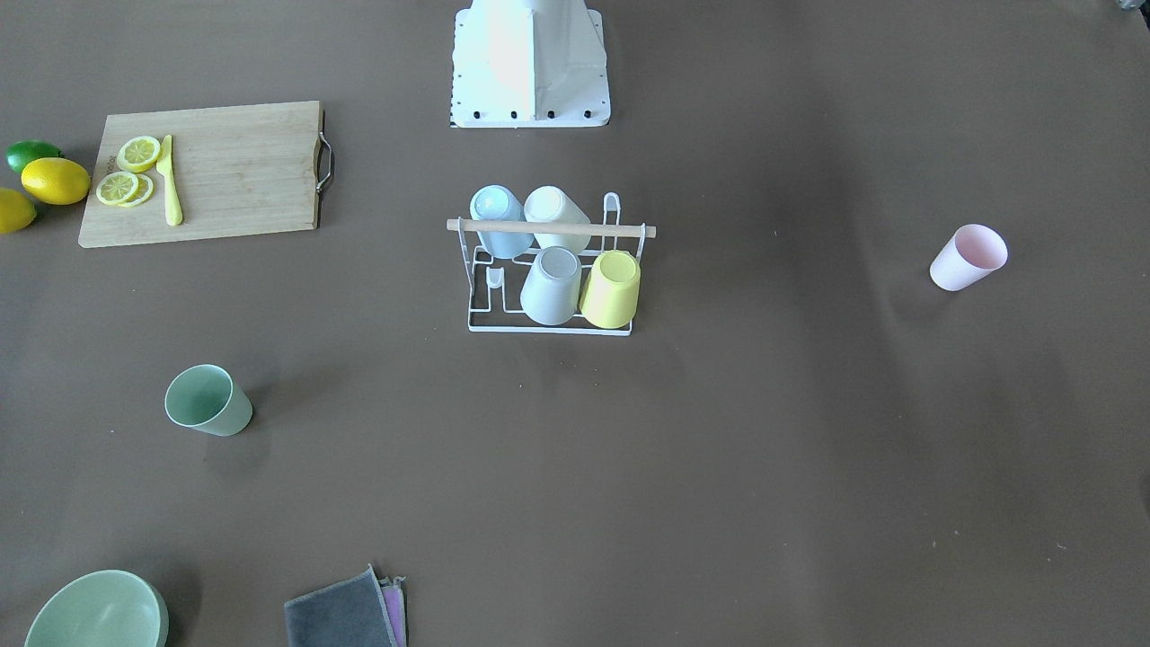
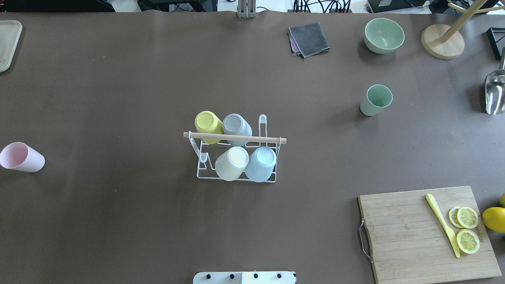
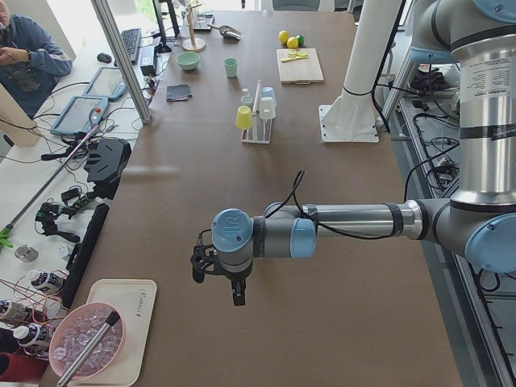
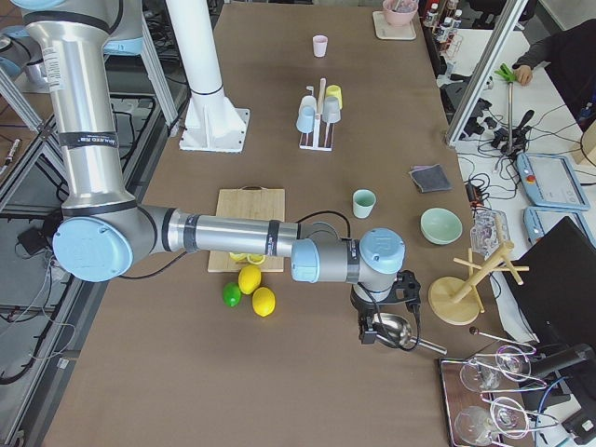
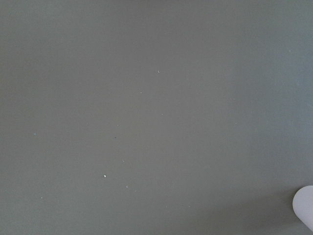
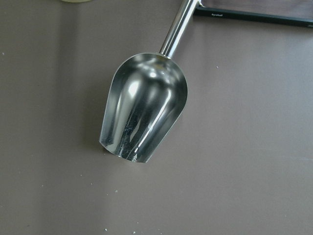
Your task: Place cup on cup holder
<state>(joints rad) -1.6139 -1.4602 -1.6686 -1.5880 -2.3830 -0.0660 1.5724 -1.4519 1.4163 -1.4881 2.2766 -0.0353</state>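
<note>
The white wire cup holder (image 2: 234, 137) with a wooden rod stands at the table's middle, also in the front view (image 1: 550, 228). It bears a yellow, a grey, a cream and a blue cup, all upside down. A pink cup (image 2: 21, 157) stands loose towards my left end. A green cup (image 2: 376, 99) stands loose on my right side. My left gripper (image 3: 218, 282) hovers over bare table at the left end, near the pink cup. My right gripper (image 4: 384, 328) hangs over a metal scoop (image 6: 144, 115) at the right end. I cannot tell whether either is open or shut.
A wooden cutting board (image 2: 414, 236) with lemon slices and a yellow knife lies near right, with whole lemons and a lime (image 1: 34, 155) beside it. A green bowl (image 2: 384, 35), a grey cloth (image 2: 309, 38) and a wooden stand (image 2: 442, 41) sit far right. A tray (image 2: 8, 43) lies far left.
</note>
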